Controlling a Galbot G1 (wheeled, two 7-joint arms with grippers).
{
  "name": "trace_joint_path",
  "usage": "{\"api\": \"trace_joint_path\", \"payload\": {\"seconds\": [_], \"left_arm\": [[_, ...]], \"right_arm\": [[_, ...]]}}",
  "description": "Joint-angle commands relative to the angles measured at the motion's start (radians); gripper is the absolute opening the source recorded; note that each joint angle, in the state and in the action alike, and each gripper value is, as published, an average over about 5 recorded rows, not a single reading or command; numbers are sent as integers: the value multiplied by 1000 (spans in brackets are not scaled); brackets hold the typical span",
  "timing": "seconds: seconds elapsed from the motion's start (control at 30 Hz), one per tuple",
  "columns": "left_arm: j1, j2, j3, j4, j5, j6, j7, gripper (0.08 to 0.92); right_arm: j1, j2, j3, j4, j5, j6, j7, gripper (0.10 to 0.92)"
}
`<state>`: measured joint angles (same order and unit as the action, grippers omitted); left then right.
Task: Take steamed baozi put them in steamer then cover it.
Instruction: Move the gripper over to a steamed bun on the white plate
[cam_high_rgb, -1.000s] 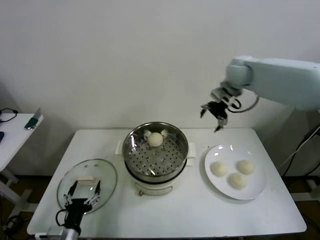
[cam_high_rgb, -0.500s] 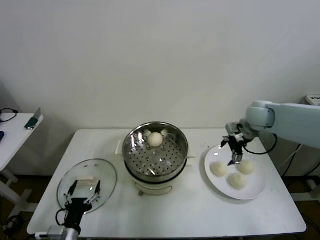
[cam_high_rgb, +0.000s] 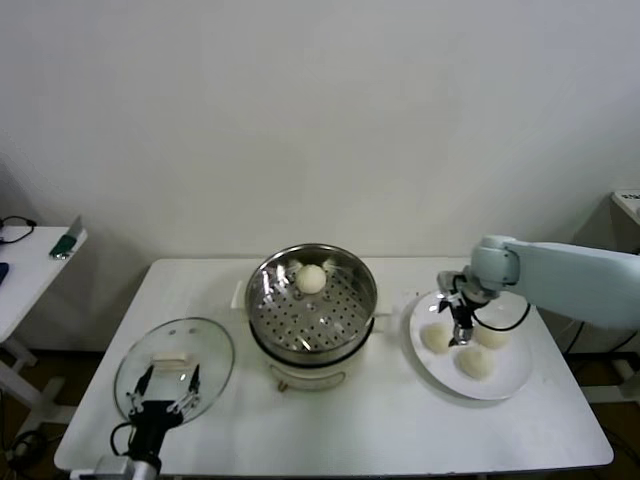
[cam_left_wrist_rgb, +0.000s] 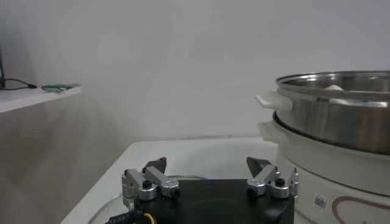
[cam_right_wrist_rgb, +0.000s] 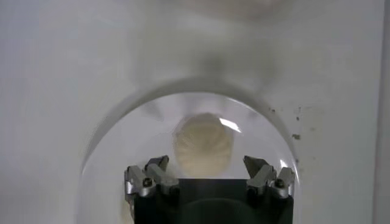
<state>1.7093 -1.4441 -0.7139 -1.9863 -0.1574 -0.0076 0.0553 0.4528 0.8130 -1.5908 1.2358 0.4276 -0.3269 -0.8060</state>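
Right gripper (cam_high_rgb: 459, 318) held open above off-white round bun (cam_right_wrist_rgb: 203, 145) on white plate (cam_high_rgb: 510, 378); soft dough likely crushed if squeezed hard; left gripper (cam_left_wrist_rgb: 210, 178) parked open over glass lid (cam_high_rgb: 175, 362)

Steamer (cam_high_rgb: 311, 312) centre; lid (cam_high_rgb: 175, 367) left; plate (cam_high_rgb: 505, 375) right.

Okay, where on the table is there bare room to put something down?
Bare table lies in front of the steamer and between it and the plate. The left front corner is taken by the glass lid; the right gripper crowds the plate.
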Motion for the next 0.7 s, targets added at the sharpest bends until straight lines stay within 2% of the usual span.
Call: {"api": "trace_joint_path", "payload": {"seconds": [0.03,0.33,0.7], "left_arm": [[0,-1,1,4,2,-1,0,823],[-1,2,0,5,3,0,-1,823],[0,4,-2,6,3,5,-2,823]], "right_arm": [[-107,25,77,-82,-38,-19,12,823],[-126,42,98,-105,-49,-13,-5,821],[-142,49,124,-119,-81,-2,-7,734]]}}
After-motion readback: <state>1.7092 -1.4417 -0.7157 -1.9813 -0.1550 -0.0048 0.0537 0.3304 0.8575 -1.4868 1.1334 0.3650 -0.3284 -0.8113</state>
